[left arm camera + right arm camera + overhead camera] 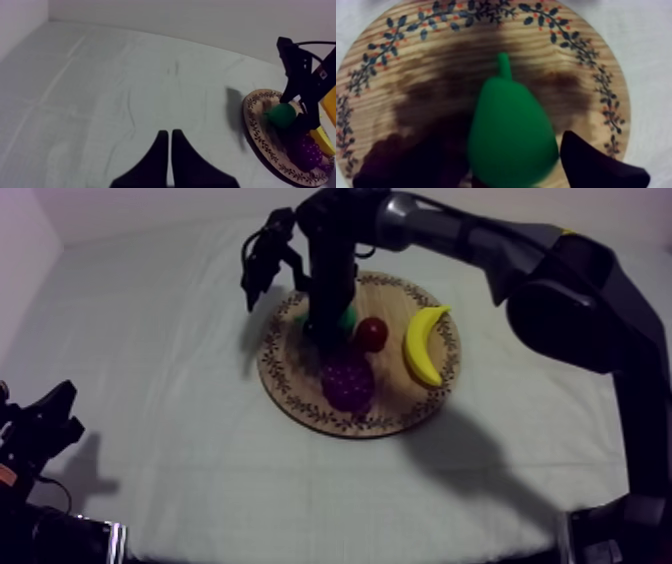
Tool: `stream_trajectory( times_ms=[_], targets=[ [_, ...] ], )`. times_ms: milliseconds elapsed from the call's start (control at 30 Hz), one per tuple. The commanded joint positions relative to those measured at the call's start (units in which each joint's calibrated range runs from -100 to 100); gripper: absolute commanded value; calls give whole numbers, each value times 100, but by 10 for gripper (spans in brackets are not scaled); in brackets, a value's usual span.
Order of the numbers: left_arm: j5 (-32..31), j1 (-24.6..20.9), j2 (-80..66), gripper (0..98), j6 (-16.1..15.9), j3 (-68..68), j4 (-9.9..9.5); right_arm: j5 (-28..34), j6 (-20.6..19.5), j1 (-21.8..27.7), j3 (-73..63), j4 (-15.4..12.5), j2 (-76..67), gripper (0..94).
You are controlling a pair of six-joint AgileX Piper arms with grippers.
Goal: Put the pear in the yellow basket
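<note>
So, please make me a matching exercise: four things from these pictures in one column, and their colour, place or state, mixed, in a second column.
Column one:
1. pear
2. banana
3. bunch of grapes
4. left gripper

Column two:
A. purple, next to the small red fruit
B. fingers together, above the cloth
C. green, under the right gripper
D. yellow, along the wooden board's rim

Pairs: 1-C, 2-D, 3-A, 4-B.
</note>
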Motion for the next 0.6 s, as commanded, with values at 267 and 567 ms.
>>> stream_trajectory(
  times_ms=[267,567],
  targets=[
    [-1,0,0,1,5,-2,-2,-124,-12,58,-573,105,438,436],
    [-1,0,0,1,5,-2,-2,-193,-160,35,20,197,-315,406]
  ],
)
